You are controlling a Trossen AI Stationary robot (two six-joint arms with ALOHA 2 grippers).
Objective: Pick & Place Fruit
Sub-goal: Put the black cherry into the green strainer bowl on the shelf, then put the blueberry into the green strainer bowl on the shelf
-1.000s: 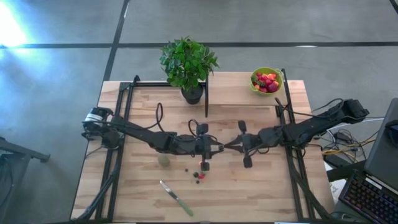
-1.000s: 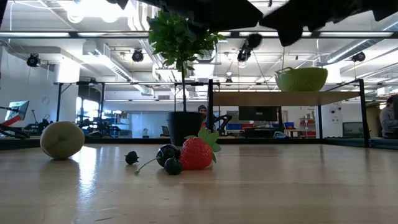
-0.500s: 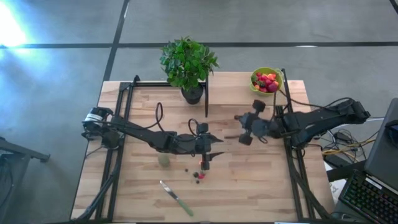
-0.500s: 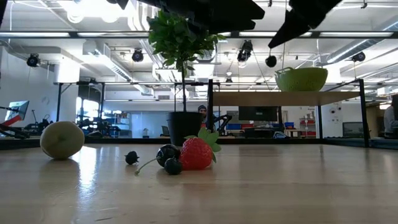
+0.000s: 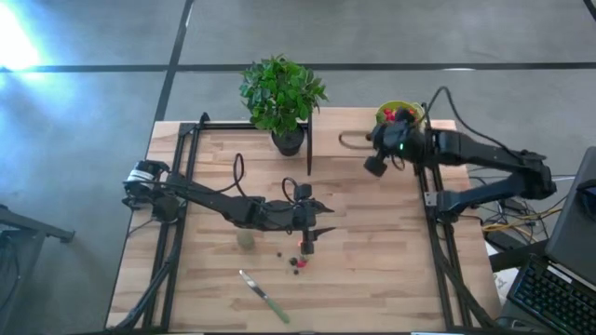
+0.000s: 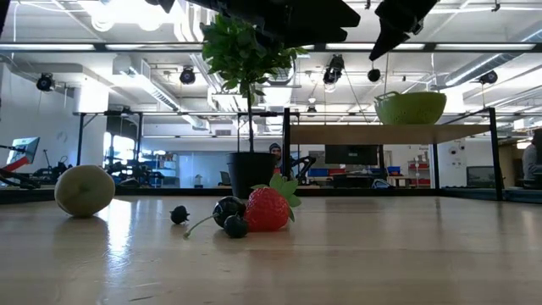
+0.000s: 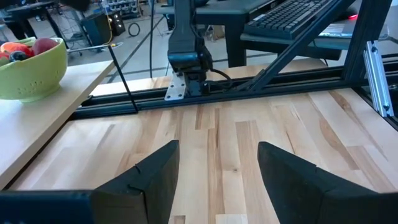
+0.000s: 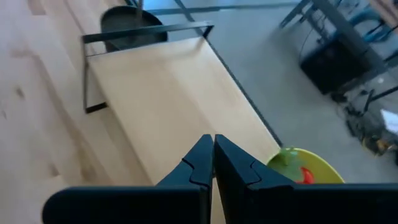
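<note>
The fruit is split between three places: a strawberry [image 6: 268, 209] lies on the counter [image 5: 372, 270] near its middle with dark berries [image 6: 229, 213] touching it and one small dark berry [image 6: 179, 214] just beside them, a dull-green kiwi-like ball [image 6: 85, 190] sits well apart on the left arm's side, one small dark fruit hangs from the right pincer, and the rest is heaped in the lime-green bowl [image 5: 386, 113] at the far right corner. None of the loose fruit has shifted over the last second. The right pincer [image 5: 375, 164] has moved most: a second ago it hung near the counter's middle facing the left arm, half a second ago it had swung toward the bowl, and now it sits just beside the bowl, its fingers [image 8: 200, 163] pressed together on a thin stem, with a small dark cherry-like fruit hanging below them. The left pincer [image 5: 321, 219] has stayed in place above the counter near the strawberry; its fingers [image 7: 155, 174] are spread apart and empty, wider than a second ago. The potted plant [image 5: 282, 93] at the far edge and the green-handled knife [image 5: 264, 296] near the front edge are unchanged.
</note>
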